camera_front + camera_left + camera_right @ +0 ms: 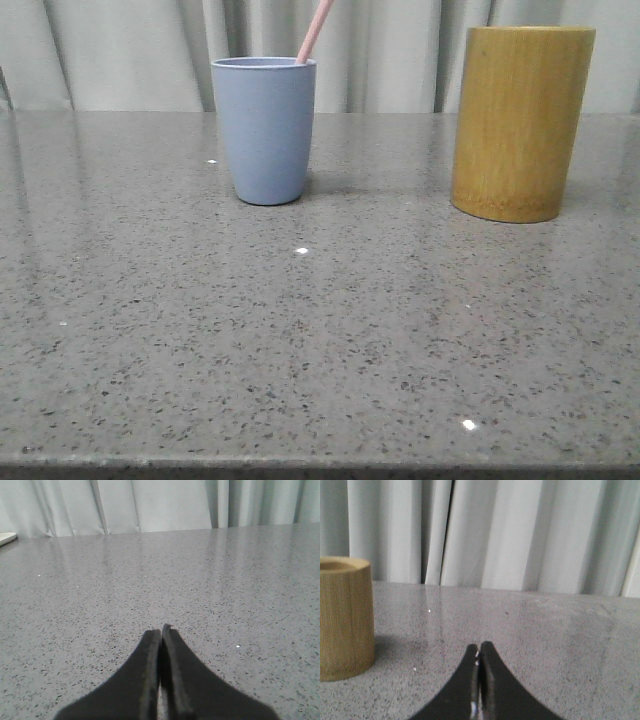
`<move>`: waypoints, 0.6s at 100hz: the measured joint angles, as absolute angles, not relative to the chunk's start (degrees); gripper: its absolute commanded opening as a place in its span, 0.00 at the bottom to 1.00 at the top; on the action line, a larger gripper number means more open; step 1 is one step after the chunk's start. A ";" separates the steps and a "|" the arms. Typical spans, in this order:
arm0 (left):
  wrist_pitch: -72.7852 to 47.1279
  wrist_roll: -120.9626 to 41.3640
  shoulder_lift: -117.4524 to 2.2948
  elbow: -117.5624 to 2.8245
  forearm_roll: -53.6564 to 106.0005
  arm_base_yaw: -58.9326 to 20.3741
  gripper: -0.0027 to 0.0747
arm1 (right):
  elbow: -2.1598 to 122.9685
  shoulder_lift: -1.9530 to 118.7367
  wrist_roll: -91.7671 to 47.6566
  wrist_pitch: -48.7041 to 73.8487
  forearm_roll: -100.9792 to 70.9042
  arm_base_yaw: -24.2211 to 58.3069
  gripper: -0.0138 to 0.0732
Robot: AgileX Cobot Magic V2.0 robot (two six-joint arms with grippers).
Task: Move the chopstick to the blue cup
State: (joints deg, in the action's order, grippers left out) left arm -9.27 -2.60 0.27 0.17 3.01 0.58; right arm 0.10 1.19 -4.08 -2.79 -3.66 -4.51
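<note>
Front view: blue cup (265, 130) stands upright on the grey speckled table (320, 340), left of centre toward the back. A pink chopstick (314, 31) leans out of the cup over its right rim and runs off the top of the frame (only one stick can be made out; whether more are inside cannot be told). Bamboo holder (522, 122) stands upright to the right, well apart from the cup; nothing shows above its rim.

Left tool (161, 636): fingers pressed together, nothing between them, low over bare table.

Right tool (479, 652): fingers likewise closed on nothing, above the table, with the bamboo holder near it. Pale curtain (520, 535) behind the table.

Neither tool appears in the front view.
</note>
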 measured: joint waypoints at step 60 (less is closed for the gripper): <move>-9.27 -2.60 0.27 0.17 3.01 0.58 0.01 | -1.62 -0.55 -3.16 1.68 -3.44 -4.51 0.08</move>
